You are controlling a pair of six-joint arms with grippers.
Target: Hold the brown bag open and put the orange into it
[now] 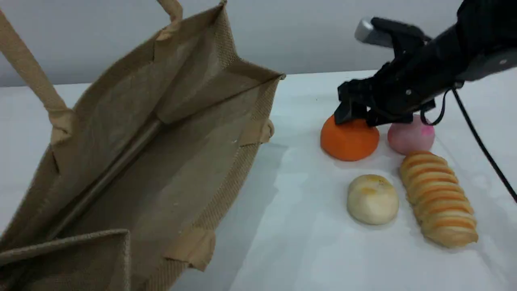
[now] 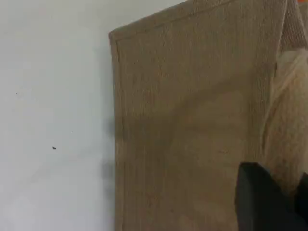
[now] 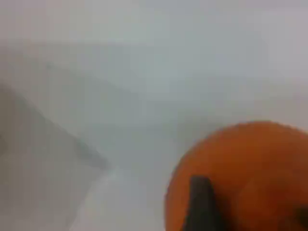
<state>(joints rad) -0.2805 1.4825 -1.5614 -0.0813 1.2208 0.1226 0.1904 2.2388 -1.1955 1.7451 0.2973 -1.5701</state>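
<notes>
The brown bag [image 1: 161, 153] stands on the left of the table with its mouth wide open, and its far handle [image 1: 171, 10] runs up out of the scene view. In the left wrist view my left gripper [image 2: 284, 202] sits shut against the bag's cloth [image 2: 192, 120] by the beige handle. The arm itself does not show in the scene view. The orange [image 1: 349, 141] rests on the table right of the bag. My right gripper [image 1: 357, 119] comes down on its top, one finger on each side, not yet closed on it. Up close the orange [image 3: 260, 159] lies between the dark fingertips [image 3: 199, 207].
A pink ball [image 1: 410, 137] lies close to the orange's right side, just under the right arm. In front lie a pale round bun [image 1: 372, 199] and a ridged striped bread roll [image 1: 438, 198]. A black cable [image 1: 480, 145] hangs from the right arm.
</notes>
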